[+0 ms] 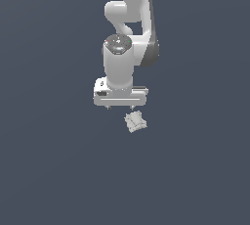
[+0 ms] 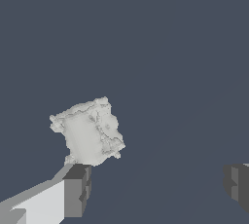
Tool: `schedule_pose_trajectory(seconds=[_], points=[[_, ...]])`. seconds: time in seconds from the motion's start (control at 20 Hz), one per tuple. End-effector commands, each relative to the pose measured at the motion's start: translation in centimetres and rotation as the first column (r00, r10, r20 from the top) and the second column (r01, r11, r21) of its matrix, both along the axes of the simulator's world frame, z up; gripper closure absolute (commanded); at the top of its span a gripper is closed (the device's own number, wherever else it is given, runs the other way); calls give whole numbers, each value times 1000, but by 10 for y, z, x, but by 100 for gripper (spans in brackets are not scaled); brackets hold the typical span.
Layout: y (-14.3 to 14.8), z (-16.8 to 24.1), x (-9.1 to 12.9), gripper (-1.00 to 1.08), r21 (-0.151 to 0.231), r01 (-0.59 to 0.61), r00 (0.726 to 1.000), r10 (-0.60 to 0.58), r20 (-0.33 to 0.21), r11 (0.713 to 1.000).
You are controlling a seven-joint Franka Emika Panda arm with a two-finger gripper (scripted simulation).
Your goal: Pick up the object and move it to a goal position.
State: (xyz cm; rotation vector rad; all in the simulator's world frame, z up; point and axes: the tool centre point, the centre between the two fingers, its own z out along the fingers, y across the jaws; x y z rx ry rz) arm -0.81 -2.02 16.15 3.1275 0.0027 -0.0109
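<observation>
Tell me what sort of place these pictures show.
Most likely a bare simulated test scene, not a real room. The flat, uniform slate-blue ground has no texture or furnishings, the smooth white robot arm looks rendered, and the only item is a small off-white lumpy object near the open gripper.

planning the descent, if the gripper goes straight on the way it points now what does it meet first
Probably the object: in the wrist view it lies just ahead of one of the fingers, off-centre in the open gripper. That one would likely clip its edge before the bare surface, though depth is unclear.
</observation>
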Motion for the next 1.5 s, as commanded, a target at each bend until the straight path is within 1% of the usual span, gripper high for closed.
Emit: schedule_pose_trajectory(seconds=[0.0, 0.15, 0.35, 0.5, 0.75, 1.05, 1.3, 1.45], points=[[0, 0, 0, -92, 0, 0, 1000, 0, 0, 1000], [1, -3, -3, -92, -2, -2, 1000, 2, -11, 1000], [3, -12, -15, -92, -8, -8, 999, 7, -52, 1000], [3, -14, -19, -92, -11, -6, 998, 5, -63, 1000], [6, -16, -17, -92, -9, -23, 998, 23, -57, 1000], [25, -32, -13, -92, -2, -119, 992, 118, -41, 993], [52, -53, -10, -92, 7, -243, 970, 243, -17, 970], [64, -63, -9, -92, 11, -298, 955, 298, -5, 955]])
